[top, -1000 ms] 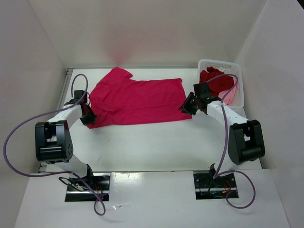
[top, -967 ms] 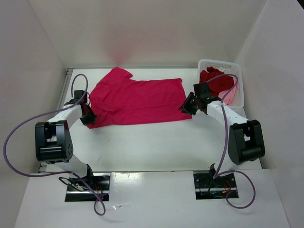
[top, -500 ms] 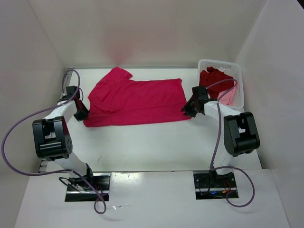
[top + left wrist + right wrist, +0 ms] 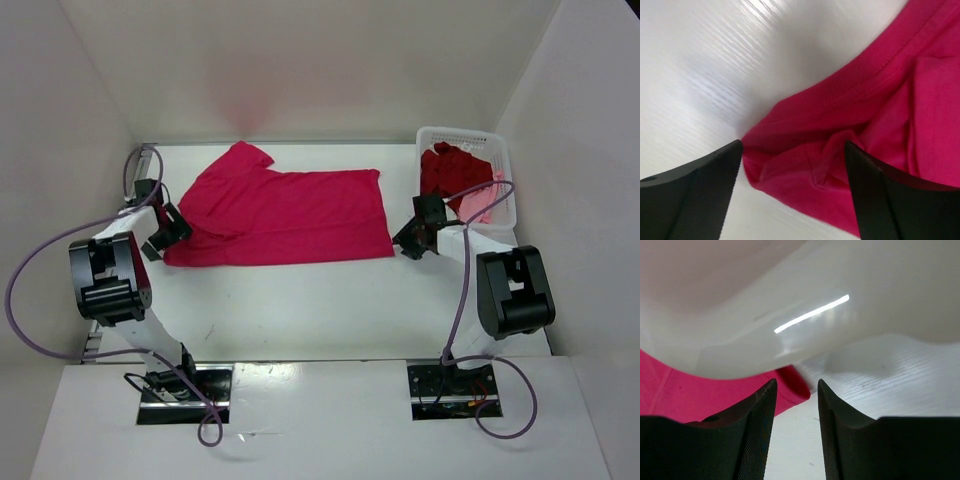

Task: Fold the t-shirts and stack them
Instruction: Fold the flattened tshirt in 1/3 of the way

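we note that both grippers have just released. the left gripper (image 4: 165, 232) now stands wide open over the near-left corner of the crimson-magenta shirt (image 4: 285, 215). the right gripper (image 4: 410, 240) is parted and empty just beside its near-right corner. the shirt lies folded in half lengthwise on the table (image 4: 300, 300), ready, we judge, for further folding. both arms reach low and outboard.

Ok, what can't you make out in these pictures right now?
Light pink t-shirt: top view, mostly hidden by the darker red t-shirt in the white perforated plastic basket.
Crimson-magenta t-shirt: each wrist view crops all but a corner.
Right wrist view: blurred white shape up top, unidentifiable.
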Robot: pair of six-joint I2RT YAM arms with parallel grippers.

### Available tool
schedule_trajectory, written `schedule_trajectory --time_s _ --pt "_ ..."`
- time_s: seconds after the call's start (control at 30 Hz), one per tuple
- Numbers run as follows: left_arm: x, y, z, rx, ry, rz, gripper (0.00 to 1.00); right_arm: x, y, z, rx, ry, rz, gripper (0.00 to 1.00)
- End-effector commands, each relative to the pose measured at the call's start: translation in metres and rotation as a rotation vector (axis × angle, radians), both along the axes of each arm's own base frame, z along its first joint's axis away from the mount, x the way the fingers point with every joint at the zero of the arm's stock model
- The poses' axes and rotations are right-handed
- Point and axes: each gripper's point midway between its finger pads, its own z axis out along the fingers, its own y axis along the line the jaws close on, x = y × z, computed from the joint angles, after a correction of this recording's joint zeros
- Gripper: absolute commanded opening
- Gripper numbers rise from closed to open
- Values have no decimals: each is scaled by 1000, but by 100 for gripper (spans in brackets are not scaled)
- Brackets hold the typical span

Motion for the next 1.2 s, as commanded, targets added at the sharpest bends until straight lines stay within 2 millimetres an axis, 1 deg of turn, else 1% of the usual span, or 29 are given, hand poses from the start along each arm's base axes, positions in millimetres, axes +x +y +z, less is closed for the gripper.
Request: schedule_trajectory --time_s 0.0,0.03,0.07,0.1,0.13,0.17,0.23,0.27,0.3,0.33,0.37,0.4,0.43,0.47,0.5,0.53,0.57,0.6,0.63,0.67,0.7,0.73,0.8,0.83,0.87,0.9,0.97,1.07,1.17 --pt "12 1 61 4 -171 15 93 11 -5 8 -7 -54 -24 44" --pt "13 1 69 10 -194 15 93 11 -3 8 0 -53 -18 44" --pt "9 -3 79 4 -214 8 93 11 -3 8 0 -53 -18 44" --pt "6 -3 82 7 -223 8 93 8 -2 7 6 -43 -13 44" --pt "4 -6 84 1 -232 3 93 10 -2 14 9 -62 -13 44" --pt "-4 -8 88 4 -243 3 93 7 -2 15 10 -67 -13 44" --pt "-12 -17 94 18 -262 -17 93 2 9 30 10 -93 26 44" --pt "-12 -21 104 23 -290 -28 93 2 16 46 6 -131 44 44" --pt "-17 -25 101 19 -277 -37 93 1 13 52 -11 -144 42 44" --pt "-19 -31 101 10 -281 -51 91 5 16 67 -15 -181 44 44" --pt "-22 -45 95 -22 -275 -89 84 0 17 70 -22 -177 49 44" --pt "-25 -48 96 -34 -283 -98 78 2 17 86 -13 -220 47 44" --pt "-27 -57 92 -60 -275 -123 70 0 17 89 -13 -222 47 44" --pt "-31 -61 87 -74 -267 -130 54 -2 16 92 -13 -223 47 44" --pt "-31 -63 88 -86 -270 -137 47 -7 19 86 -15 -208 58 44" --pt "-31 -68 86 -110 -274 -152 42 -9 27 86 11 -205 64 44" --pt "-30 -71 82 -126 -264 -159 39 -13 30 78 13 -182 66 44" --pt "-33 -75 74 -148 -243 -166 37 -19 36 69 31 -154 66 44" --pt "-37 -78 61 -174 -215 -162 37 -21 44 62 46 -145 70 44" --pt "-38 -80 52 -189 -196 -165 39 -23 47 60 53 -146 72 44" --pt "-38 -80 52 -189 -196 -165 43 -23 47 54 48 -128 72 44" --pt "-38 -84 44 -214 -173 -172 46 -24 47 48 54 -118 61 44" --pt "-39 -85 37 -221 -151 -169 53 -31 45 31 50 -84 52 44" --pt "-40 -81 37 -205 -148 -161 55 -30 46 30 61 -93 41 44" --pt "-41 -80 32 -200 -130 -154 58 -31 44 27 53 -95 34 45" --pt "-41 -80 27 -203 -116 -152 61 -34 43 20 54 -76 25 45" --pt "-45 -78 11 -217 -63 -137 62 -35 43 9 55 -62 18 45" --pt "-42 -74 2 -209 -52 -104 62 -31 43 7 64 -78 -4 45" --pt "-41 -71 0 -213 -53 -85 59 -25 43 1 54 -78 -10 45"
